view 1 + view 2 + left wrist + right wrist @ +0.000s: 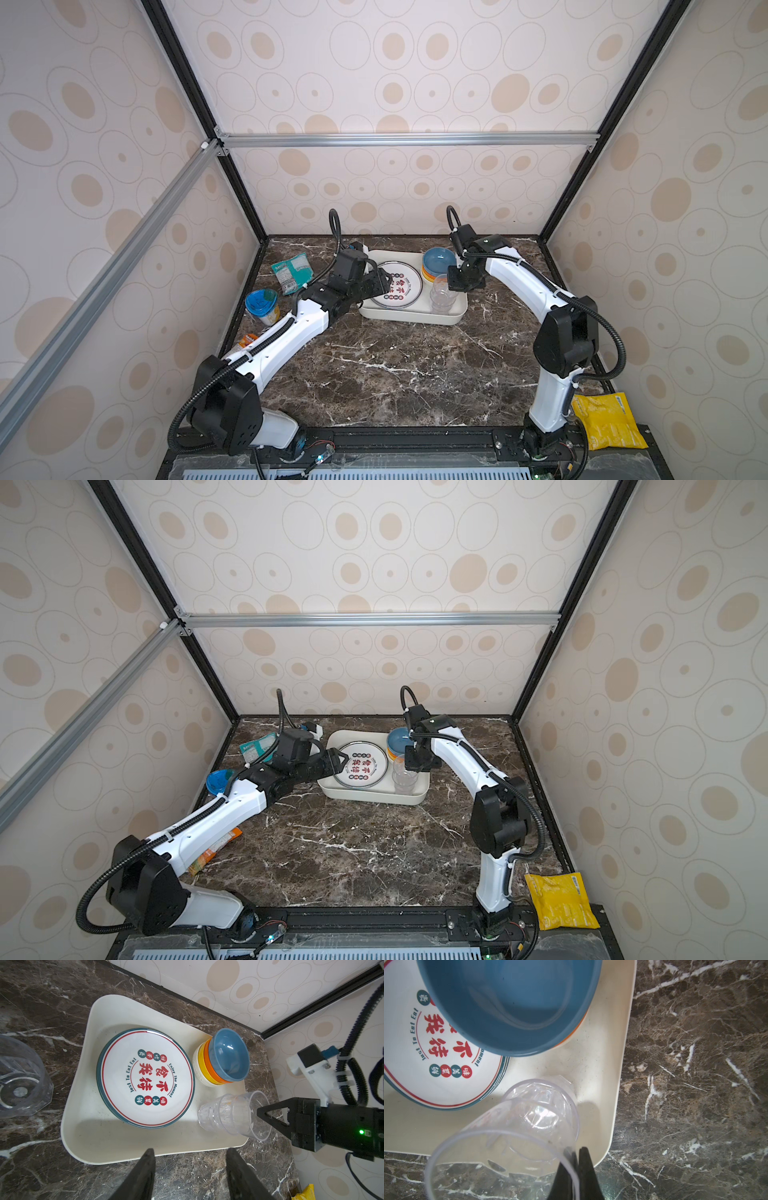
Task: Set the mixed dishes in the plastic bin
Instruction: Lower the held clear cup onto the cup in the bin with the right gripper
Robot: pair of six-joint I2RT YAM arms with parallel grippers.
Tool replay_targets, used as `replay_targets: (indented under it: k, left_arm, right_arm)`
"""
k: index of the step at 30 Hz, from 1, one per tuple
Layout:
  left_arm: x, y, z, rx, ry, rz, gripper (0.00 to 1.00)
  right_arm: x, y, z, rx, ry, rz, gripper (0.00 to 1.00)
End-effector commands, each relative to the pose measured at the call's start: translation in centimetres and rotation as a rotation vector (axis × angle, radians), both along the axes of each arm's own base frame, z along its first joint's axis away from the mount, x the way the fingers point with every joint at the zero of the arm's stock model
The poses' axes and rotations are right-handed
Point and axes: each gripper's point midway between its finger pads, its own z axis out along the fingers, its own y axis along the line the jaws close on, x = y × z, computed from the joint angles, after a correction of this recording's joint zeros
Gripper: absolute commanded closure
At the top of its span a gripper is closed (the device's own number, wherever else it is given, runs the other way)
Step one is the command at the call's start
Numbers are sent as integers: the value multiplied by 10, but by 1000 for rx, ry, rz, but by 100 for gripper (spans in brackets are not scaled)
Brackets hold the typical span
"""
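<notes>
The plastic bin sits at the back of the marble table. Inside it are stacked plates with dark rims. Beside them stand nested bowls, blue on top, and nested clear cups. My right gripper is shut on the top cup's rim; one finger is inside, one outside. My left gripper hangs open and empty at the bin's left edge. Another clear cup stands on the table outside the bin, hidden in both top views.
Along the left wall lie a teal snack packet, a blue-lidded cup and an orange packet partly under the left arm. A yellow packet lies at the front right. Patterned walls close in three sides.
</notes>
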Motion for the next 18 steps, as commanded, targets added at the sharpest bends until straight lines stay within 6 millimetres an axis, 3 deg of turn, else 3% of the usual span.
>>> replay_targets:
  k: [1,12,18]
  left_arm:
    - [2,5,11,-26,-23,22,45]
    - [2,8,6,-17,-12,31,45]
    - [4,12,4,-6,-14,48,44]
  right_arm:
    - [-2,-2,-9,-10,37,2,99]
    - [0,-2,-11,-12,47,-9,74]
    - [4,-1,9,2,0,-9,73]
